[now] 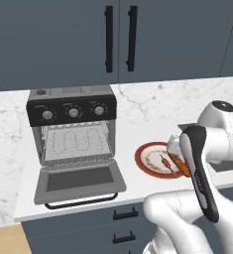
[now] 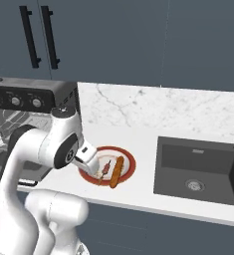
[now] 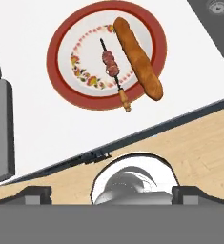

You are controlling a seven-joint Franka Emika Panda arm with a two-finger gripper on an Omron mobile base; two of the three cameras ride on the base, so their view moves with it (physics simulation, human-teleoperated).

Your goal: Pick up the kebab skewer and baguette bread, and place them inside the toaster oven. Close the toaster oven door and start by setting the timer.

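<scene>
Gripper (image 3: 111, 189) hangs wide open and empty above the plate (image 3: 61, 35); below it, skewer (image 3: 112, 66) beside baguette (image 3: 138, 59) risks a mistaken grab.

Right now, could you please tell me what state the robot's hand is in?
Hand: open and holding nothing, above the plate with the kebab skewer and baguette bread.

Arm folded at the elbow, forearm reaching forward and angled down, wrist bent so the hand points downward. Claw (image 3: 111, 190) hangs with both dark fingertips (image 3: 35, 193) spread to full width, nothing between them, touching nothing.
</scene>
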